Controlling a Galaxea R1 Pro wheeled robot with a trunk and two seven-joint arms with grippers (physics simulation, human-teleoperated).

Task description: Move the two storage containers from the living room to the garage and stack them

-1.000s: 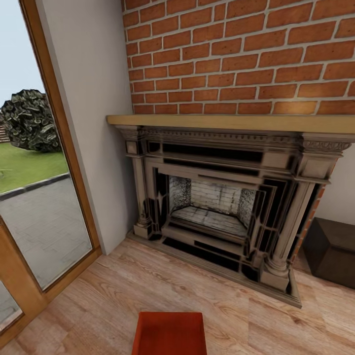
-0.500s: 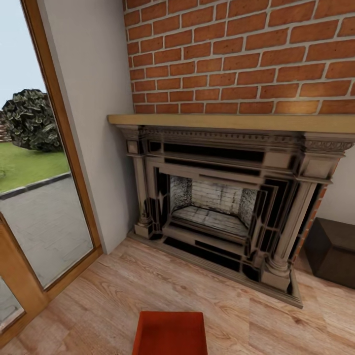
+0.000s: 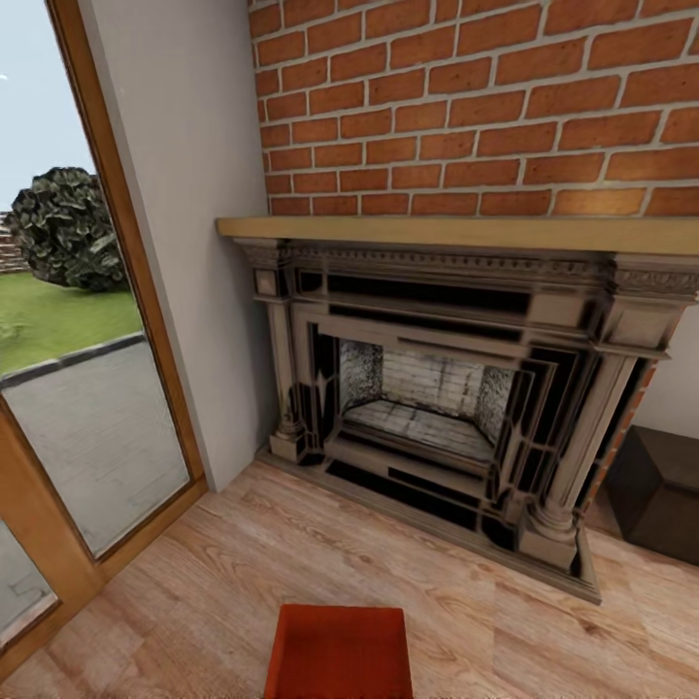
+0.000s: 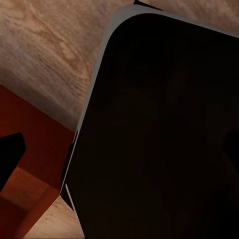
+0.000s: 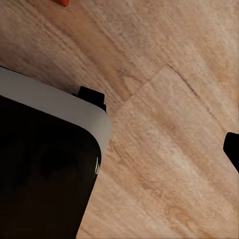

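I am in the living room, facing the stone fireplace [image 3: 442,398]. One red-orange storage container [image 3: 338,650] sits at the bottom middle of the head view, over the wood-plank floor [image 3: 223,573]. In the left wrist view its red-orange wall [image 4: 35,144] lies beside my black base [image 4: 159,139], with my left gripper's dark fingertip [image 4: 9,155] in front of it. The right wrist view has an orange corner [image 5: 62,2] of the container, and one dark fingertip [image 5: 232,147] over bare planks. The garage is out of view.
A tall glass door with a wooden frame [image 3: 146,320] stands to the left, with a lawn and a bush outside. A brick wall [image 3: 485,107] rises above the mantel. A dark brown box [image 3: 660,490] sits at the right of the fireplace.
The whole head view has shifted slightly, so the camera has moved. The container keeps its place at the bottom of the picture.
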